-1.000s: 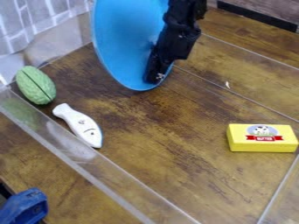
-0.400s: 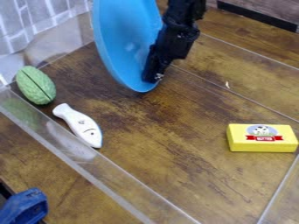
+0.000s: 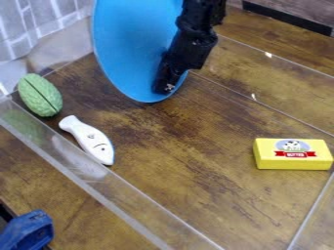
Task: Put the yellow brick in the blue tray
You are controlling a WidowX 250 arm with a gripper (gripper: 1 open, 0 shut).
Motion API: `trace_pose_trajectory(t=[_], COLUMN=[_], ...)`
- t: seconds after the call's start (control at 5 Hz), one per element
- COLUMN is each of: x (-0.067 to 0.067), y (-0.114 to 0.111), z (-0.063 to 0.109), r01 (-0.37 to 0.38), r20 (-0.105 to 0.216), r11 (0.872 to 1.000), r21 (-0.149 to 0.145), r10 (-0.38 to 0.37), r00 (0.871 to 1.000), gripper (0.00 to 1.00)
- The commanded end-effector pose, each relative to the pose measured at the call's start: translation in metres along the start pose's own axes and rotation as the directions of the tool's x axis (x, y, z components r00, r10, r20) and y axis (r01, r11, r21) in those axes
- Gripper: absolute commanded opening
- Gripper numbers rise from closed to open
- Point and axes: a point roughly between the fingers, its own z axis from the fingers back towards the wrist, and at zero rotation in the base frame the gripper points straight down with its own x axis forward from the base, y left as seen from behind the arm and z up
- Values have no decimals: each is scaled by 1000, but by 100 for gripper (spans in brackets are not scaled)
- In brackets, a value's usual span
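We have tipped the blue tray point(image 3: 128, 49) steeper, jaws clamped on its rim. The yellow brick point(image 3: 294, 152) lies well apart from it, untouched, so nothing is gained yet

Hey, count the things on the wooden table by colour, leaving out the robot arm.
Blue: 1, the blue tray
Green: 1, the ribbed oval toy
White: 1, the fish toy
Yellow: 1, the yellow brick
Total: 4
Not counted: the blue thing beyond the table edge.
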Motion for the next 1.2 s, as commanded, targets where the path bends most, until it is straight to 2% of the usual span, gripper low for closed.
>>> trace_pose_trajectory(t=[0.0,0.4,0.6,0.8,1.0], x=[-3,-10,-16,-21,-16], y=[-6,1,-1,-4,-7], z=[-6,-10,-15,-19,-18], r01=[-20,-35,-116,-195,-217], r20=[0,-5,-12,-21,-20], r11=[1000,999,991,976,969], r21=[-20,-34,-63,-92,-115], r10=[20,35,115,194,216], r00=[1000,999,993,981,976], gripper=[0,0,0,0,100])
